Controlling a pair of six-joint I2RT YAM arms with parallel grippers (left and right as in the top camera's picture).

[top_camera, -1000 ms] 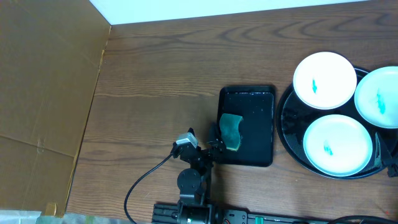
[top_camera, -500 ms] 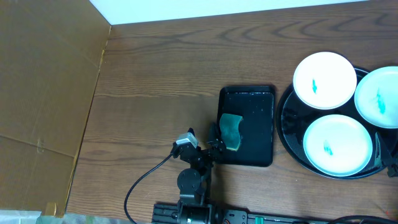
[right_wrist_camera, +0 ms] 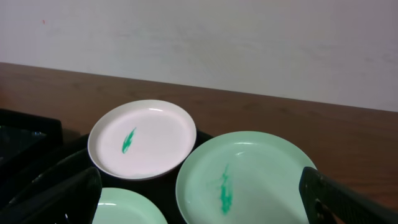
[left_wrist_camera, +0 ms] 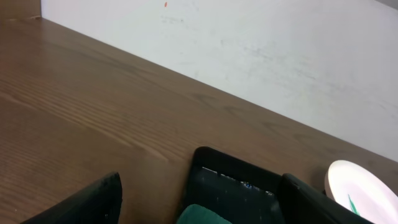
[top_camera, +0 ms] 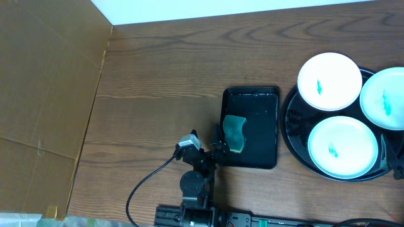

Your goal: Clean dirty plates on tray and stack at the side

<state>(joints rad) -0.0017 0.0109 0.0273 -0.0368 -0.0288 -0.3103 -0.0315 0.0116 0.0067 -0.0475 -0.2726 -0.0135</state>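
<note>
Nothing has shifted since the earlier frame: the back plate (top_camera: 329, 81), right plate (top_camera: 385, 99) and front plate (top_camera: 341, 146), each with a teal smear in the middle, lie side by side on the round black tray (top_camera: 289, 135) at the right of the worktop (top_camera: 164, 82). The left gripper (left_wrist_camera: 200, 186) sits at the left edge of the rectangular black tray (top_camera: 259, 126), jaws spread and empty, with the green sponge (top_camera: 235, 132) just ahead. The right gripper (right_wrist_camera: 199, 180) hangs over the plates, jaws spread wide, holding nothing.
</note>
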